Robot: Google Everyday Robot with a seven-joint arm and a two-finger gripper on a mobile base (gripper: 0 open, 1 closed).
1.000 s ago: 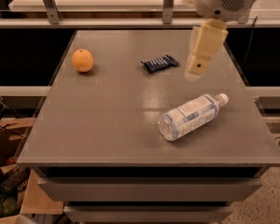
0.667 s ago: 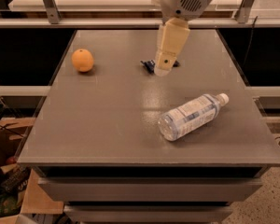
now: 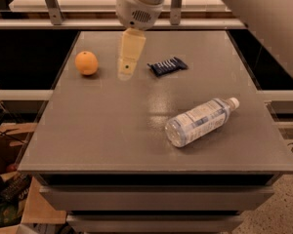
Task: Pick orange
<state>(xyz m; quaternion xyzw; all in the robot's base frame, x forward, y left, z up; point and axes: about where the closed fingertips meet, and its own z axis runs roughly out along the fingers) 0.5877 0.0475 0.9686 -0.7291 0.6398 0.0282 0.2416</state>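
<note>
The gripper [image 3: 126, 71] has swung left since a second ago. Then it hung over the right side of the surface [image 3: 107, 135], right of the dark packet [image 3: 167, 66]; it has crossed over the packet and is now left of it, over the far middle of the surface. It points downward, tilted slightly, its tip well above the surface. From this side it reads as one pale block, so whether it is spread or closed does not show.

The orange [image 3: 86, 63] sits at the far left of the surface, just left of the gripper's tip and clear of it, not touching. The bottle [image 3: 201, 121] lies on its side near the right front, well apart from both.
</note>
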